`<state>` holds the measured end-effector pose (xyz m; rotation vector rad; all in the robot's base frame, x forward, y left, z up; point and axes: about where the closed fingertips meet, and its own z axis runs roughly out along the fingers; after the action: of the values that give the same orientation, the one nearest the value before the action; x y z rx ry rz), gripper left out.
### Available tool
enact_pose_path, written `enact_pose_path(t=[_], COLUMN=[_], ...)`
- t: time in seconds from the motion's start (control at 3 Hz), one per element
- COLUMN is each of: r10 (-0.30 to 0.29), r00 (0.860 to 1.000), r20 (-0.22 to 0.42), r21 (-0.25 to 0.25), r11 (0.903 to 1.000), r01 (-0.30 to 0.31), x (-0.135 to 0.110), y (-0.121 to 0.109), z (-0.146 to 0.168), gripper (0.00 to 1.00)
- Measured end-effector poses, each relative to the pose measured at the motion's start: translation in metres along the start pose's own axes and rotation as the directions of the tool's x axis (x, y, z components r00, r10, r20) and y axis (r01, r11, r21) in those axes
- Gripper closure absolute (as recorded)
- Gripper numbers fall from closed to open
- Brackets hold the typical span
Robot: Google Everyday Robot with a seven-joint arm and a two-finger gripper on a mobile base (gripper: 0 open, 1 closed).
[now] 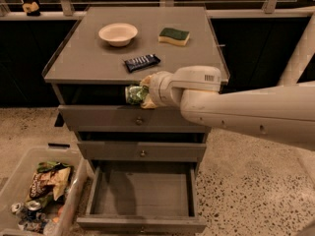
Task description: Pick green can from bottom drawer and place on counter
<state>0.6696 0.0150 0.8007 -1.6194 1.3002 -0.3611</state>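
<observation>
The green can [135, 94] is held in my gripper [141, 93], in front of the cabinet just below the front rim of the counter [88, 63]. The gripper is shut on the can, and my white arm reaches in from the right. The bottom drawer [142, 191] stands pulled open at the foot of the cabinet; its dark floor is bare.
On the counter are a white bowl [118, 34], a green-and-yellow sponge [174, 36] and a dark blue snack bar wrapper [141, 62]. Two shut drawers with knobs [139, 121] sit above the open one. A clear bin of trash [37, 193] stands on the floor at left.
</observation>
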Motion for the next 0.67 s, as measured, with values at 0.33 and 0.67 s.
enact_pose_path(t=[0.33,0.67], r10=[0.022,0.112], r00=[1.000,0.993], r20=[0.018,-0.021], r21=[-0.010,-0.046], r11=[0.9997,0.9925], r01=[-0.022,-0.113], x=[-0.015,-0.031], y=[0.017,0.063], z=[-0.022,-0.068], gripper=[1.00,1.00])
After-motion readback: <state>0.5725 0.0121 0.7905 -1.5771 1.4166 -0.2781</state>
